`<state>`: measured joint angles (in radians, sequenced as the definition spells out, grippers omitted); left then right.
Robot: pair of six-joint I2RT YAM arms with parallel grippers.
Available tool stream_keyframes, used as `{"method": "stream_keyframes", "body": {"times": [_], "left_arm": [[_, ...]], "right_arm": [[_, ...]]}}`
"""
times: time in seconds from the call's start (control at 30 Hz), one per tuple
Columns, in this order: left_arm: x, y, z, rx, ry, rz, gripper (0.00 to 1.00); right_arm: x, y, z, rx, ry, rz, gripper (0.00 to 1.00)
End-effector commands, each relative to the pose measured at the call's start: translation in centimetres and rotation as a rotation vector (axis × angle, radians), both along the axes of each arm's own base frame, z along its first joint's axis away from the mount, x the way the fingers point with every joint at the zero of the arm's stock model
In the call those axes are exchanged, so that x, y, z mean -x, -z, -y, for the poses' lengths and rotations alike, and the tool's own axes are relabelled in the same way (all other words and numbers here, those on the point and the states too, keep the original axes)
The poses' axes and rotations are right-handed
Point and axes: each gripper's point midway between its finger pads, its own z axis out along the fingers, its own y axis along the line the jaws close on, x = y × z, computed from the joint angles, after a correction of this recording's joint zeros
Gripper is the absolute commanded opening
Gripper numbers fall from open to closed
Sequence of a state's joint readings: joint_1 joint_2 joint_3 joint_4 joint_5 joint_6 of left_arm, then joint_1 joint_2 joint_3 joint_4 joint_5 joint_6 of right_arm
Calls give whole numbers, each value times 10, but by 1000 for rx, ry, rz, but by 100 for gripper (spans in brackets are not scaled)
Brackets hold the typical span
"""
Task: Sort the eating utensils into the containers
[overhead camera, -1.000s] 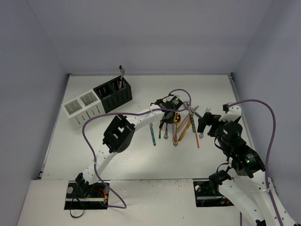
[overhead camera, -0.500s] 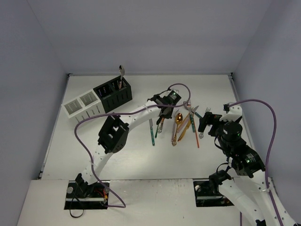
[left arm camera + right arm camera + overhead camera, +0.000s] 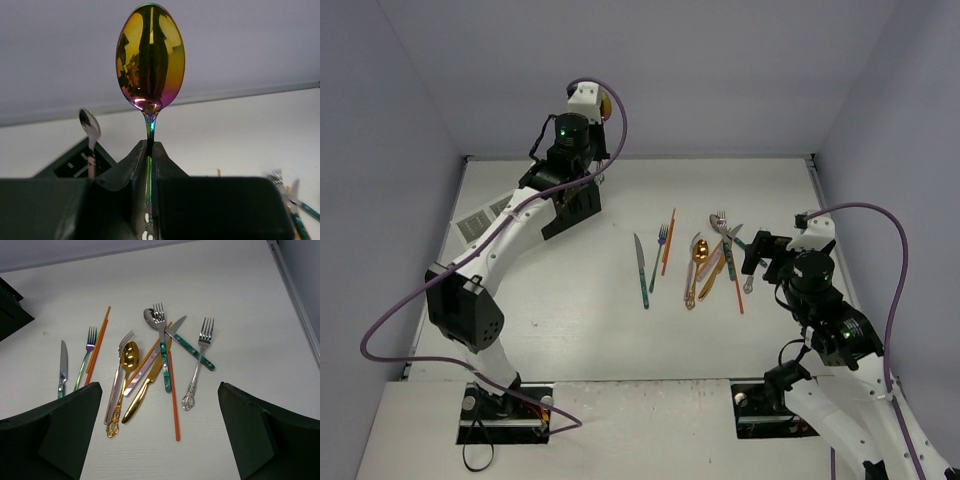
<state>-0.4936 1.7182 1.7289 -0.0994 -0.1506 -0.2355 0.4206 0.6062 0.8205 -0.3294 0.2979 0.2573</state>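
Step in hand (my reading): put one spoon into the black caddy.

The left arm (image 3: 505, 228) reaches to the far-left part of the table (image 3: 570, 320). The left claw (image 3: 150, 150) is clamped tight on the neck of a rainbow-tinted spoon (image 3: 150, 55), bowl up, with the handle hidden below the fingers. The black caddy (image 3: 70, 162) sits low and left of the claw in the wrist view. Cannot tell whether the handle is over a compartment.

To do it well:
- Centre the handle over a free compartment.
- Keep the spoon upright.
- Lower it until the walls can catch it, then release.

Obstacle: a silver spoon (image 3: 90, 125) stands in that caddy, close to the path. Choose a slot apart from it, or go in parallel.

Around:
- The white caddy (image 3: 475, 226) is just beside the black one, partly behind the arm.
- The right claw (image 3: 157, 437) hangs wide open and holds nothing, above the loose pile (image 3: 150, 365).
- In the pile, a gold spoon (image 3: 129, 356) and a teal-handled fork (image 3: 162, 352) overlap their neighbours.
- The orange sticks (image 3: 98, 342) and a knife (image 3: 62, 365) lie apart on the left.
- All of these are well apart from the caddies, so they pose no obstruction.
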Motion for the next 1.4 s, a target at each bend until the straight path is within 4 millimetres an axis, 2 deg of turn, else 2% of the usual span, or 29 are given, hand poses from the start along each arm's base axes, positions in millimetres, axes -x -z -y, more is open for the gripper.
{"method": "stream_keyframes", "body": {"times": [0.0,0.1,0.2,0.37,0.53,0.57,0.67,0.83,0.93,1.03,1.07,1.1,1.17,1.2,1.27,1.37], "left_arm": [[-23,-63,-14,-46,-4,280,0],[-42,-67,-27,-61,-14,311,0],[-64,-56,-36,-82,-12,308,0],[-88,-41,-62,-128,-43,307,0],[-115,-9,-80,-153,-40,285,0],[-123,5,-82,-166,-48,265,0],[-133,24,-88,-177,-67,239,0],[-143,63,-86,-169,-60,183,3],[-137,69,-82,-120,-55,156,4],[-126,65,-83,-102,-64,148,12],[-121,62,-83,-99,-66,149,14],[-113,46,-84,-92,-65,170,16],[-97,34,-87,-90,-96,180,24],[-91,36,-86,-92,-107,173,27],[-76,23,-81,-89,-109,187,40],[-57,20,-70,-105,-102,172,49]], "right_arm": [[-8,-26,2,-7,28,73,100],[-9,-24,2,-9,32,67,100],[-10,-22,2,-13,35,59,100],[-11,-22,2,-21,44,61,100],[-10,-20,2,-14,40,57,100],[-10,-19,2,-10,39,56,100],[-10,-17,3,-3,39,52,100],[-11,-12,2,8,38,36,100],[-12,-12,1,9,29,33,100],[-13,-13,1,16,28,32,100],[-13,-12,1,19,28,29,100],[-13,-13,1,19,27,31,100],[-13,-13,-1,21,17,31,100],[-13,-14,-1,22,13,33,100],[-11,-15,-2,25,3,37,100],[-9,-17,-2,25,-7,49,100]]}}
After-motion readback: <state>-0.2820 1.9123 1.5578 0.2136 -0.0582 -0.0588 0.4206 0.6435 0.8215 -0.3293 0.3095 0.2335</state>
